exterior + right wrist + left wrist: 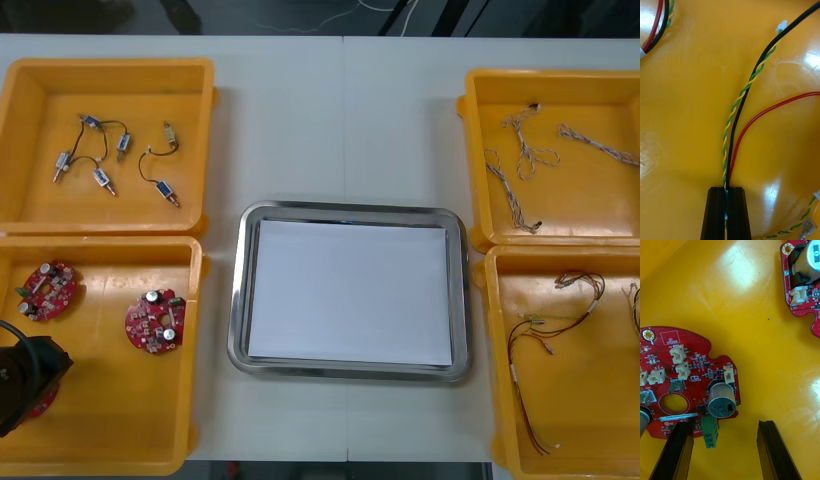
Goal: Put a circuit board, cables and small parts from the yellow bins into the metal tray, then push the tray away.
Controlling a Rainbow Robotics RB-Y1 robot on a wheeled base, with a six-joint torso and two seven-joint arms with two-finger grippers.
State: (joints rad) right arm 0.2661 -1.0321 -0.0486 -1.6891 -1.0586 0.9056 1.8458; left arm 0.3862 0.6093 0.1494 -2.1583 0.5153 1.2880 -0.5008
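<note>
In the left wrist view my left gripper (724, 424) is open just over a round red circuit board (688, 390) in the near left yellow bin (100, 440). The board's edge and green connector lie between the fingers, close to one finger (679, 450). A second board (803, 277) lies farther off. In the front view the left gripper (25, 385) is at the bin's near left corner, with two boards (47, 290) (155, 322) beyond it. My right gripper (726, 189) is shut on a bundle of black, red and green-yellow twisted cable (738, 110) over an orange bin floor (685, 93).
The metal tray (350, 210), white inside, sits in the middle between the bins. Small metal parts (100, 150) on black leads lie in the far left bin. Twisted cables (525, 160) are in the far right bin (470, 170), and red and yellow cables (550, 335) in the near right bin (500, 400).
</note>
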